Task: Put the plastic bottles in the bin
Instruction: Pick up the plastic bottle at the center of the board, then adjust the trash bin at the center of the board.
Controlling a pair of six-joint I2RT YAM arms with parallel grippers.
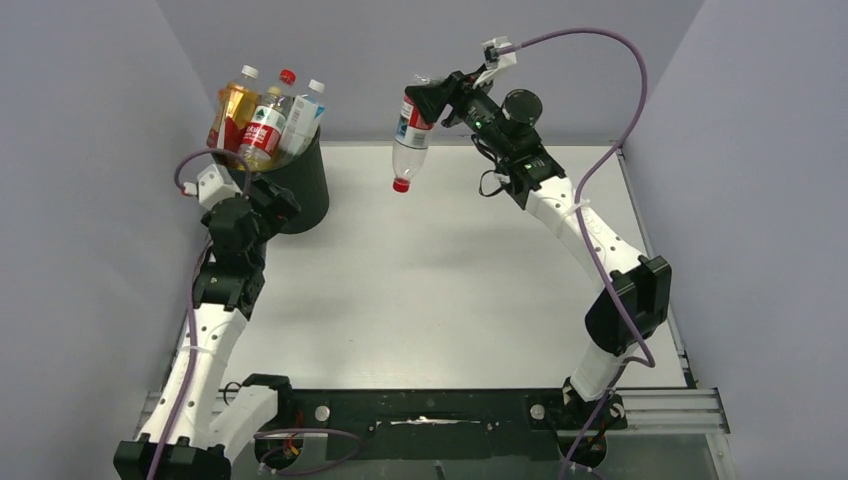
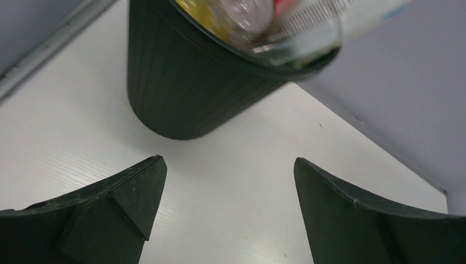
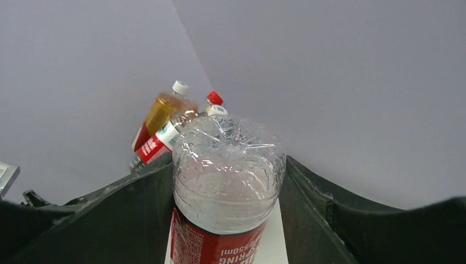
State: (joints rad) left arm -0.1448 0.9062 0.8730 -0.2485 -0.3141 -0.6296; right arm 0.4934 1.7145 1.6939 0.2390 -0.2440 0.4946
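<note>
The black bin stands at the table's back left, with three plastic bottles poking out of it: an amber one, a red-labelled one and a blue-white one. My left gripper sits just in front of the bin, open and empty. In the left wrist view its gripper faces the bin with bare table between the fingers. High over the back middle, my right gripper is shut on a clear red-labelled bottle that hangs cap down. The right wrist view shows this bottle between the fingers.
Grey walls close off the back and both sides of the white table. A purple cable arches above the right arm. In the right wrist view, the amber bottle in the bin lies beyond the held one.
</note>
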